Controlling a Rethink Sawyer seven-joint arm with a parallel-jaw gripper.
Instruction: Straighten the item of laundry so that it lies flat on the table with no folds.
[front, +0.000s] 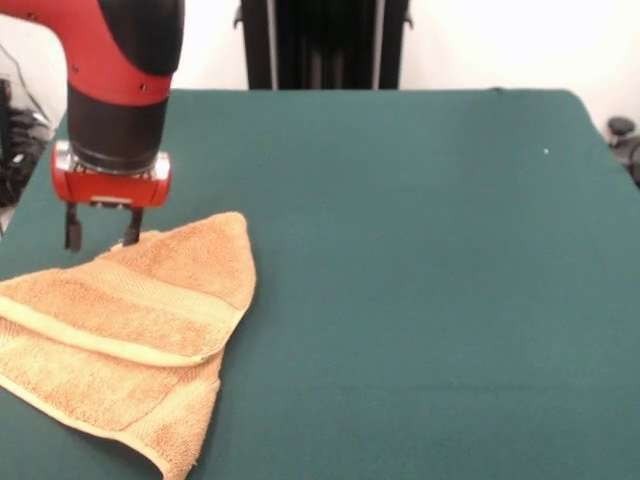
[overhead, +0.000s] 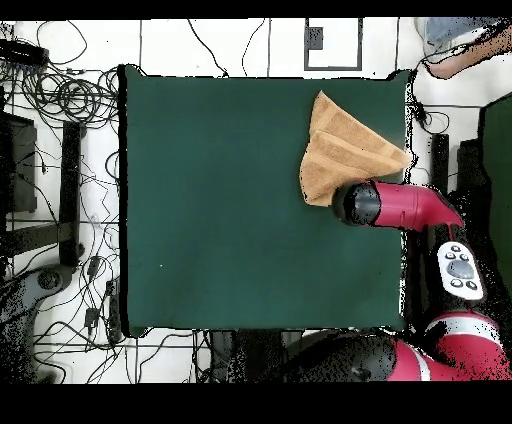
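Towel: We see the tan terry towel (front: 125, 325) lying folded over itself near one corner of the table, an upper layer with a woven band draped across a lower layer, the whole tapering to a rounded point. In the overhead view the towel (overhead: 340, 150) sits against the table's far edge, close to one side.

Gripper: The gripper (front: 102, 238) hangs just above the towel's far corner, its two dark fingers (front: 72, 232) parted with nothing between them; one tip looks close to, perhaps brushing, the pile.

Step in hand: We judge the arm is lining up to pinch the top layer near that corner. To do this well we would close on the upper fold only, not both layers, then lift slightly and draw it away from the crease so the flap peels open instead of dragging the whole cloth.

Risk: The towel lies near the table's edge, so we would pull toward the open middle, not outward.

Progress: The fold is not yet undone; we judge the task to be at an early stage.

Surface: The table (front: 420, 280) is dark green and felt-like, likely to hold terry cloth with some friction, with wide bare space beside the towel.

Room: Around the table (overhead: 240, 250) we see a pale floor strewn with cables (overhead: 70, 95) and dark stands (overhead: 70, 190).
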